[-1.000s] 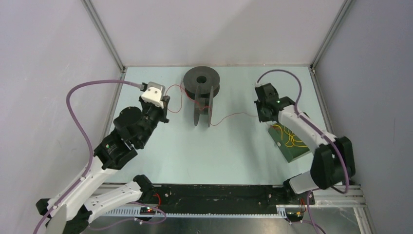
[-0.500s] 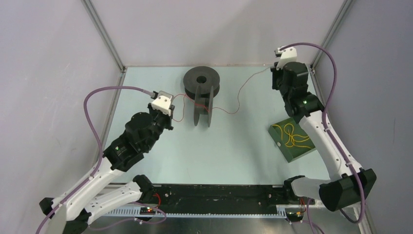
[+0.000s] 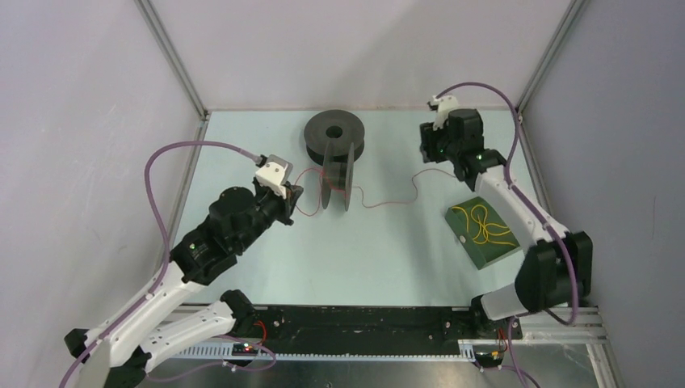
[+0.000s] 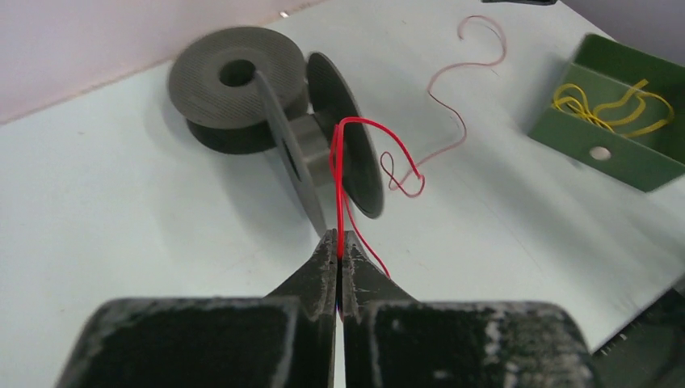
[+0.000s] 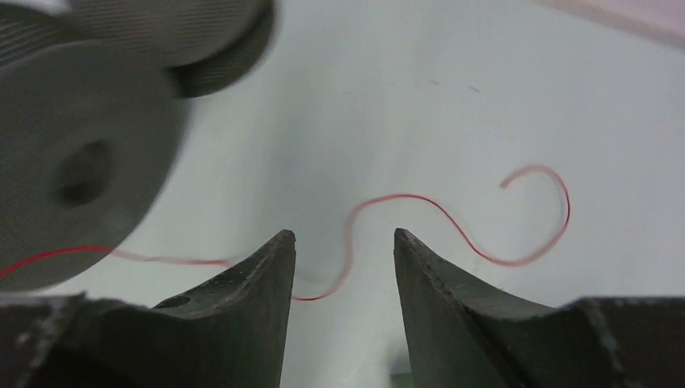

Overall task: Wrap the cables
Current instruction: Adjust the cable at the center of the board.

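Overhead view: I find the left gripper (image 3: 292,196) closed. The red cable (image 3: 380,200) leaves its tips, meets the upright spool (image 3: 335,187) just ahead of them, then wanders slack across the table (image 3: 388,259) toward the right gripper (image 3: 426,155). The cable's far end lies hidden beneath that gripper's wrist. The flat spool (image 3: 334,129) lies just behind the upright one. The yellow cable (image 3: 483,226) sits bunched in the green tray (image 3: 460,241), beside the right forearm and well apart from both sets of jaws.

Left wrist view: the jaws are pressed fully together, with the red cable pinched at their very tips. From there it rises, arcs over the hub of the upright spool directly ahead, and trails off ahead and to the right. The tray with the yellow cable lies far ahead on the right.

Right wrist view: the jaws stand wide apart and hold nothing. The red cable lies on the table, seen through the gap between them, and its free end curls ahead and to the right. Both spools appear blurred, ahead on the left.
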